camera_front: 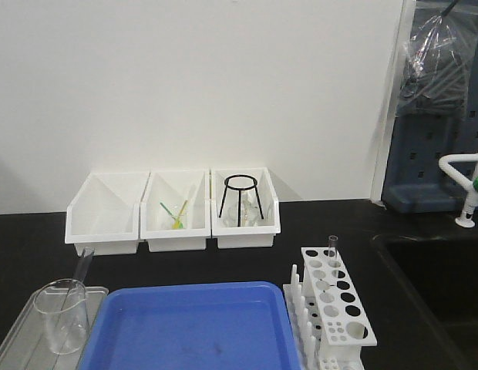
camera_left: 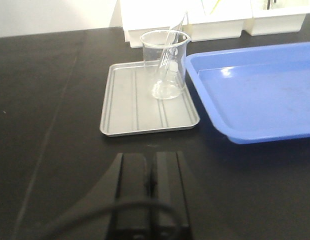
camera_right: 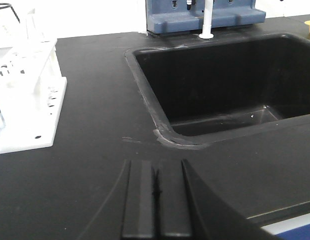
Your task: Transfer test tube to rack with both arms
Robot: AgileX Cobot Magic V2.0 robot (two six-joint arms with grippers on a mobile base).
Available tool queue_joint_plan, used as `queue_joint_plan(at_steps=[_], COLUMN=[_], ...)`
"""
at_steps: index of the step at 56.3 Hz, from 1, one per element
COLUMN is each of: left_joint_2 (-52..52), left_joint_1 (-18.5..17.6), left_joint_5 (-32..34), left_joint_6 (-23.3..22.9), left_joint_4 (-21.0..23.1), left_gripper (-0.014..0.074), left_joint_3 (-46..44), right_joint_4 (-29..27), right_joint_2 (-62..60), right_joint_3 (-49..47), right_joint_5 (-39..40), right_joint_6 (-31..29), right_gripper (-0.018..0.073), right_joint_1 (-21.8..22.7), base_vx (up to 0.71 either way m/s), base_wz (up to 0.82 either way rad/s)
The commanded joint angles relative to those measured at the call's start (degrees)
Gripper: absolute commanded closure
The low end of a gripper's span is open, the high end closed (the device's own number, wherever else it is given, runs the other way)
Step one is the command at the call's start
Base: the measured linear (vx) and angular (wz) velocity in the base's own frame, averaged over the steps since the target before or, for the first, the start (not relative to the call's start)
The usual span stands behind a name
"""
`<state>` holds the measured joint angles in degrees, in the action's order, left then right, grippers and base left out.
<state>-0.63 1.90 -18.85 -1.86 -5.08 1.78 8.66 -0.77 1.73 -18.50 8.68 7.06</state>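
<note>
Test tube leans in beaker, lower left, rim exposed for pickup. Rack, lower right, awaits it. Left claw, right claw: both together, empty.

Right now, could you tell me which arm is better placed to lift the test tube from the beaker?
Left: the left gripper faces the beaker holding the test tube straight ahead, while the right gripper faces the rack and sink.

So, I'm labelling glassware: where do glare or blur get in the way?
Front view: soft, the test tube in the rack barely shows. Left wrist view: glare spots on the blue tray, left gripper blurred. Right wrist view: rack washed out white.
</note>
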Motion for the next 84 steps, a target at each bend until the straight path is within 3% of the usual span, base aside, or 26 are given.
queue_joint_plan(at_steps=[1,6,20,28,33,42,49,54,68,84], left_joint_2=[-0.8,-0.8,-0.8,-0.8,-0.8,-0.8,-0.6,0.3,10.3,27.0], left_joint_1=[0.0,-0.1,-0.1,-0.1,-0.1,-0.1,-0.1,-0.1,-0.1,-0.1], left_joint_5=[6.9,11.9,35.1,47.9,52.0,50.1,46.4,43.9,42.9,39.4], left_joint_6=[2.5,0.8,-10.6,-11.0,-12.1,-13.4,-13.4,-13.4,-13.3,-13.4], left_joint_4=[-4.8,-4.6,6.3,6.4,6.4,6.4,6.4,6.4,6.4,6.4], left_gripper=[0.0437,0.0437,0.0437,0.0437,0.0437,0.0437,0.0437,0.0437,0.0437,0.0437], left_joint_3=[-1.7,-1.7,-1.7,-1.8,-2.6,-5.3,-9.3,-13.0,-24.9,-38.8], right_joint_4=[0.5,0.5,0.9,0.9,-1.3,-11.7,-13.2,-13.2,-12.4,-12.3], right_joint_2=[-0.3,-0.3,-0.3,-0.3,-0.3,-0.3,-0.3,-0.3,5.8,23.9], right_joint_3=[1.0,1.0,1.0,1.0,1.0,1.0,0.9,-0.8,-13.2,-28.9], right_joint_5=[4.6,4.6,4.8,6.4,12.4,28.8,43.3,48.3,38.2,37.5], right_joint_6=[-0.3,-0.3,-0.3,-0.3,1.6,10.2,12.2,13.8,15.6,15.6], right_gripper=[0.057,0.057,0.057,0.057,0.057,0.057,0.057,0.057,0.057,0.057], right_joint_1=[0.2,0.2,0.2,0.2,0.2,0.2,0.2,0.2,0.2,0.2], base_vx=[0.0,0.0,0.0,0.0,0.0,0.0,0.0,0.0,0.0,0.0], base_wz=[0.0,0.0,0.0,0.0,0.0,0.0,0.0,0.0,0.0,0.0])
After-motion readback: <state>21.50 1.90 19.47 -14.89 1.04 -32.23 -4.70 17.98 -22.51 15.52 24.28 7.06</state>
